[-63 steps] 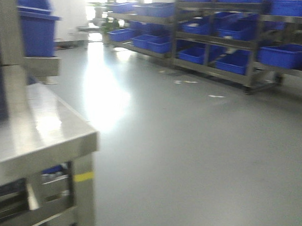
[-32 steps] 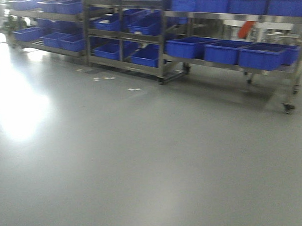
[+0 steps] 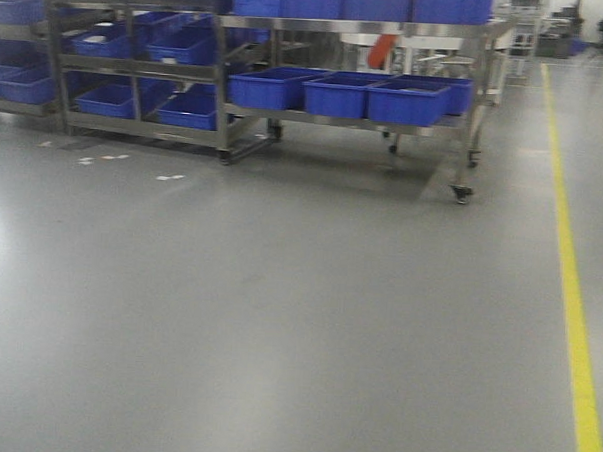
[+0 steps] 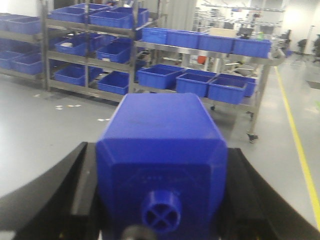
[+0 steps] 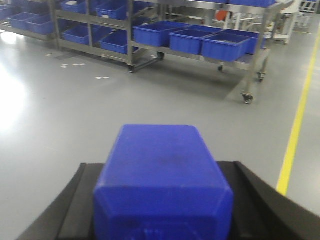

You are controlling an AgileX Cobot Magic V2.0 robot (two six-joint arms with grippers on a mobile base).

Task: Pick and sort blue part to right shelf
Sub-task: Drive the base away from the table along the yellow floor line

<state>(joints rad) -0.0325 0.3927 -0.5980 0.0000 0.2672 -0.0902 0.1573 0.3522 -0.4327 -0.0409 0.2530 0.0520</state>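
In the right wrist view, the blue part fills the space between the black fingers of my right gripper, which is shut on it. Its rectangular body points forward and its cap end is cut off by the bottom edge. My left gripper is shut on a similar blue block with sloped shoulders and a small round knob facing the camera. Neither gripper shows in the front view. Both are held above the grey floor.
A wheeled steel shelf rack with blue bins stands ahead, its caster on the floor. More racks with bins stand to its left. A yellow floor line runs along the right.
The front view has swung to the right. The steel table at the left has left the view, the racks have shifted left, and the yellow line has come into view.
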